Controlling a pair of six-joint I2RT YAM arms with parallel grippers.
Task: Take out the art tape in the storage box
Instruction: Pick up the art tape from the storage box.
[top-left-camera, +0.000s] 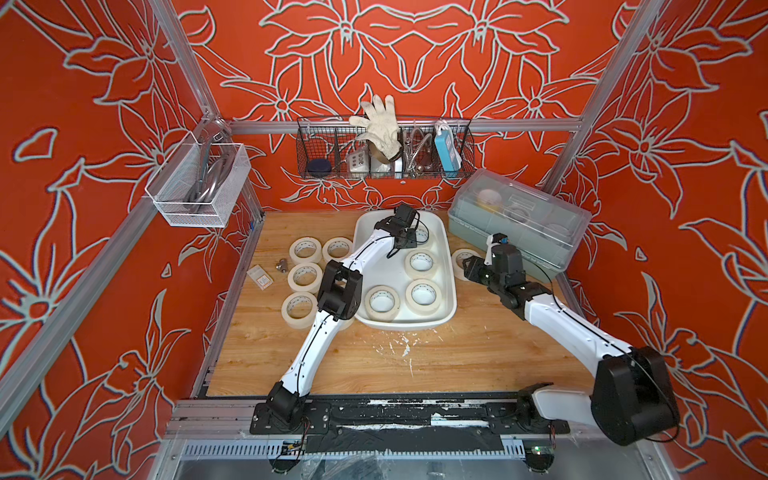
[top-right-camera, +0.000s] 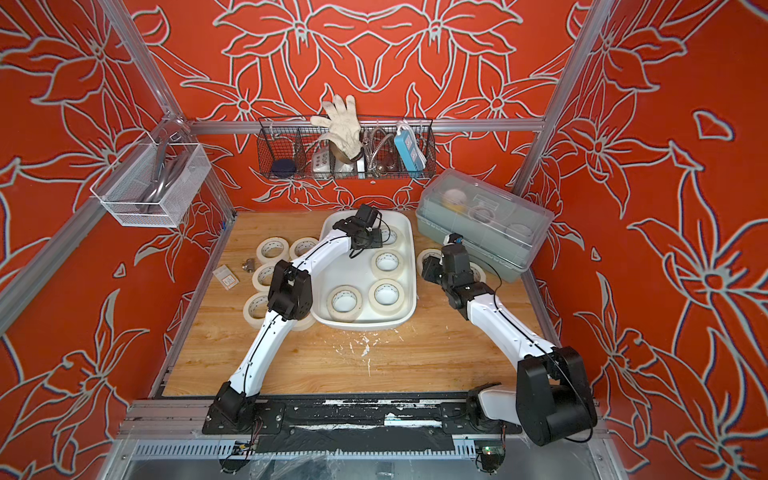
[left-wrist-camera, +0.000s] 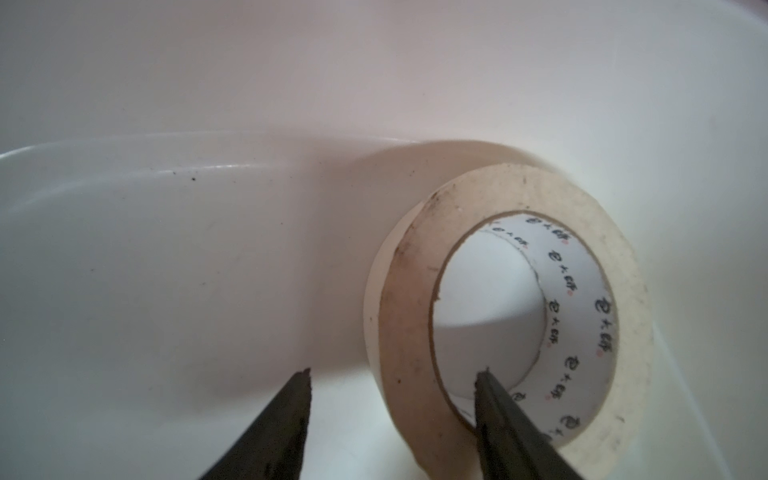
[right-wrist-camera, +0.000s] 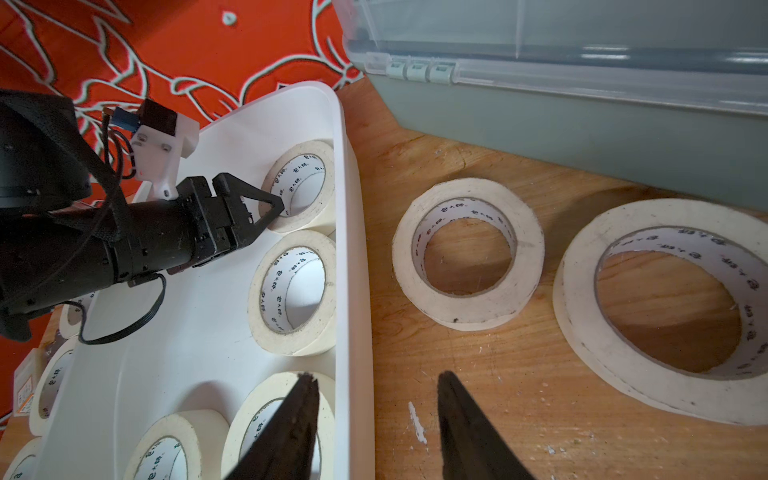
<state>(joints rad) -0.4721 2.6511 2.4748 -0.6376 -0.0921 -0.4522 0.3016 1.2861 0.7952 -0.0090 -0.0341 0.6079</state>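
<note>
Left claw (left-wrist-camera: 395, 370), its arm reaching across the rolls (top-left-camera: 305, 249) that lie on the counter (top-left-camera: 374, 361) at the left of the frame, stands in the far end of the storage box (top-left-camera: 405, 324), centre frame. Its jaws are partly open and straddle the wall of one art tape roll (left-wrist-camera: 519, 189). One finger is inside the core and the other is outside with a visible gap, so nothing is gripped yet. That roll lies flat on the box floor, close to the far right corner.

Recommended procedure:
- Centre the roll wall between the fingers before closing, since the glossy floor probably lets the roll slide.
- Close until both fingers bear on the wall.
- Lift vertically until the roll clears the rim, then carry it out to bare counter.

Three more rolls (top-left-camera: 422, 262) lie flat in the box, nearer the front. Right of the box, two rolls (right-wrist-camera: 467, 253) rest on the counter. Right claw (right-wrist-camera: 376, 376) hovers just beside the box's right rim, jaws partly open and empty. Keeping it there, off the lift path, seems advisable. A grey-green lidded box (top-left-camera: 519, 224) stands at the right rear.

Markings: each white core carries a repeated dark mark, a rounded symbol followed by small characters and a red dot. The characters cannot be read with certainty. No brand name is legible.
</note>
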